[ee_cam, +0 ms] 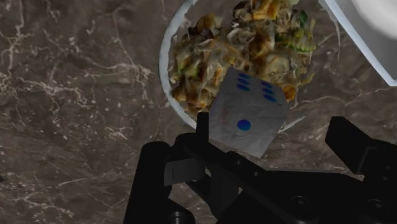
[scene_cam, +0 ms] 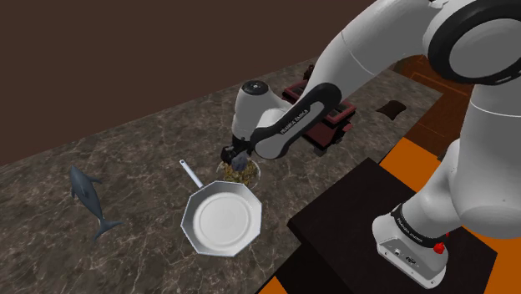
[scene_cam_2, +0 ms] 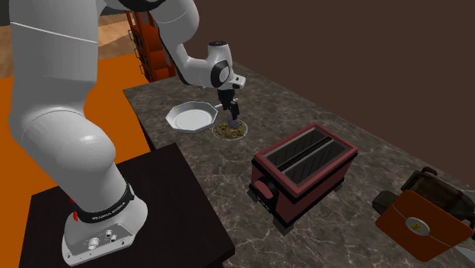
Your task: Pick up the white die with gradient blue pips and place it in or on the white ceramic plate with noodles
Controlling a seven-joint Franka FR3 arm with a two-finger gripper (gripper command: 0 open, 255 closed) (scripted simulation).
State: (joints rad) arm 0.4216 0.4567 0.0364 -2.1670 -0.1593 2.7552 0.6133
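Observation:
The white die with blue pips [ee_cam: 248,121] hangs tilted just above the near rim of the white plate [ee_cam: 167,63], which is heaped with noodles. My gripper [ee_cam: 277,130] is open around the die: one finger [ee_cam: 202,126] is close against its side and the other stands clearly apart. From the shoulder view, the gripper [scene_cam: 236,159] points down right over the plate [scene_cam: 253,177]. The second exterior view also has the gripper [scene_cam_2: 234,118] just above the plate [scene_cam_2: 242,134].
A white octagonal frying pan [scene_cam: 221,221] lies on the marble counter touching the plate, its handle toward the wall. A blue shark toy [scene_cam: 88,196] lies off to the shoulder view's left. A red toaster [scene_cam_2: 304,164] stands behind the plate, a brown object [scene_cam_2: 422,217] beyond it.

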